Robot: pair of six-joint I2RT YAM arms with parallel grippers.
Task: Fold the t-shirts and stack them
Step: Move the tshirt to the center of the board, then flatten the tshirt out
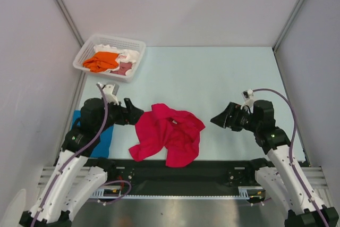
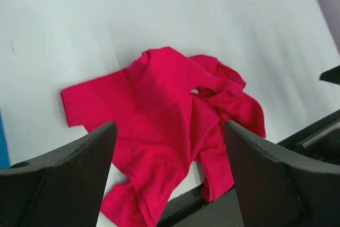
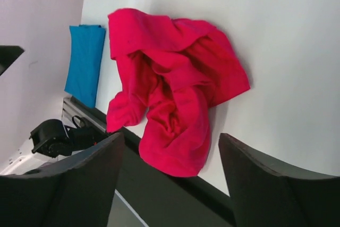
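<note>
A crumpled crimson-red t-shirt (image 1: 167,134) (image 2: 170,104) (image 3: 170,78) lies at the near edge of the table, its lower hem lapping over the black front rail. My left gripper (image 1: 139,114) (image 2: 170,126) hovers just left of it, open, with nothing between its fingers. To the right of the shirt, a short gap away, my right gripper (image 1: 215,119) (image 3: 171,136) is also open and empty. A folded bright blue t-shirt (image 1: 103,141) (image 3: 85,62) lies flat at the near left, partly hidden under my left arm.
A white lattice basket (image 1: 87,51) stands at the far left corner, holding an orange shirt (image 1: 101,61), a dusty-pink one (image 1: 125,68) and a white one (image 1: 130,54). Grey walls close in both sides. The black rail (image 1: 212,166) runs along the near edge.
</note>
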